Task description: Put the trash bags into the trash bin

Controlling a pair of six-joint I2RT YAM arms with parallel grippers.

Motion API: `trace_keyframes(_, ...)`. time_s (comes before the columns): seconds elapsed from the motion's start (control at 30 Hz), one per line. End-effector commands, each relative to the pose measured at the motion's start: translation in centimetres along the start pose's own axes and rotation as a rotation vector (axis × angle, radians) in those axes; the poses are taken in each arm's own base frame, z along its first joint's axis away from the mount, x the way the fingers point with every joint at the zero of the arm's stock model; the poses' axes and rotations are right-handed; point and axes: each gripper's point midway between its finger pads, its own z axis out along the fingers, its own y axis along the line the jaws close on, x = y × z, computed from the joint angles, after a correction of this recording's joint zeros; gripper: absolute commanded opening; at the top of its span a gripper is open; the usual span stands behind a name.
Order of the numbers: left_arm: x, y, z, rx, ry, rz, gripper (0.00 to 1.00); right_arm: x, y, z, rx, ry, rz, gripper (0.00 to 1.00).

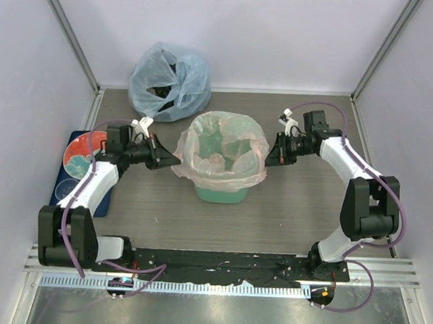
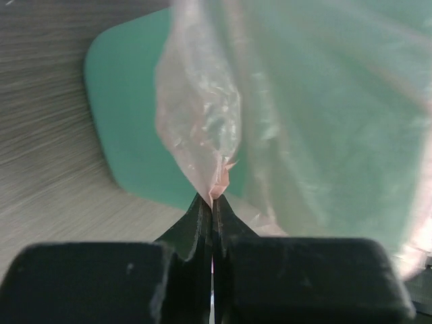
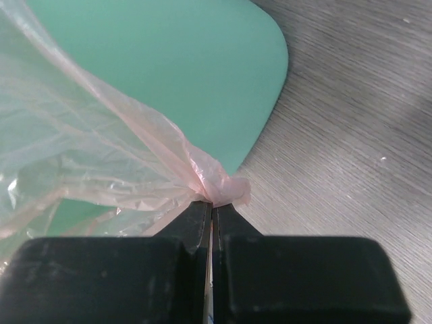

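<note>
The mint-green trash bin (image 1: pixel 219 193) stands mid-table with the pale-pink trash bag (image 1: pixel 221 151) spread open over its mouth and draped down its sides. My left gripper (image 1: pixel 174 160) is shut on the bag's left edge; in the left wrist view the pink film (image 2: pixel 202 121) runs up from the pinch at the gripper (image 2: pixel 212 200), with the bin (image 2: pixel 128 121) behind. On the other side my right gripper (image 1: pixel 266 159) is shut on the right edge, where the bag (image 3: pixel 101 162) bunches at the gripper (image 3: pixel 213 204) beside the bin (image 3: pixel 175 61).
A bulging pale-blue plastic bag (image 1: pixel 170 81) sits at the back, left of centre. A blue board with a red-and-teal plate (image 1: pixel 79 158) lies at the left under my left arm. White walls close in the sides and back.
</note>
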Motion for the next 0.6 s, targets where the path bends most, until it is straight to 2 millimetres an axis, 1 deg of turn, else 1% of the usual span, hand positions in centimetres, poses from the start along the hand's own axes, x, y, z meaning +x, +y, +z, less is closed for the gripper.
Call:
trace_keyframes(0.0,2.0,5.5,1.0,-0.122,0.065,0.035,0.00,-0.6,-1.4,1.4,0.019,-0.050,-0.030,0.01)
trace_keyframes(0.03,2.2,6.7,1.1,-0.157,0.067,0.039,0.00,0.0,-2.3,2.0,0.030,-0.044,-0.022,0.01)
trace_keyframes(0.1,2.4,8.6,1.6,-0.201,0.075,0.030,0.00,0.4,-3.2,2.5,0.051,-0.042,-0.018,0.01)
trace_keyframes(0.13,2.6,9.4,1.8,-0.222,0.079,0.025,0.00,0.9,-4.4,3.0,0.078,-0.032,-0.006,0.01)
trace_keyframes(0.17,2.8,10.5,2.1,-0.240,0.093,0.007,0.00,1.3,-4.8,3.4,0.087,-0.023,-0.003,0.01)
trace_keyframes(0.2,2.8,11.1,2.2,-0.258,0.095,0.002,0.00,1.6,-5.5,3.7,0.104,-0.015,-0.002,0.01)
trace_keyframes(0.23,2.5,12.0,2.3,-0.292,0.088,-0.002,0.00,1.8,-6.7,4.1,0.144,-0.007,0.003,0.01)
trace_keyframes(0.27,2.7,12.9,2.4,-0.318,0.096,-0.020,0.00,2.1,-7.5,4.4,0.165,0.001,0.003,0.01)
trace_keyframes(0.3,2.7,13.5,2.3,-0.339,0.097,-0.031,0.00,2.5,-8.2,4.6,0.184,0.012,-0.006,0.01)
trace_keyframes(0.33,2.9,14.1,2.2,-0.362,0.103,-0.046,0.00,2.6,-9.3,4.7,0.230,0.018,-0.002,0.01)
trace_keyframes(0.37,3.0,14.8,2.1,-0.393,0.109,-0.050,0.00,3.2,-10.2,5.2,0.248,0.040,0.012,0.01)
trace_keyframes(0.4,3.5,15.5,2.0,-0.422,0.128,-0.062,0.00,3.3,-10.6,5.2,0.260,0.049,0.008,0.01)
trace_keyframes(0.43,3.0,16.4,1.3,-0.453,0.108,-0.079,0.00,3.5,-11.4,5.3,0.296,0.057,0.014,0.01)
trace_keyframes(0.5,3.2,17.4,0.9,-0.505,0.112,-0.081,0.00,3.7,-12.1,5.3,0.314,0.068,-0.010,0.01)
trace_keyframes(0.57,2.8,17.4,0.8,-0.501,0.106,-0.070,0.00,3.7,-11.5,5.1,0.293,0.064,-0.030,0.01)
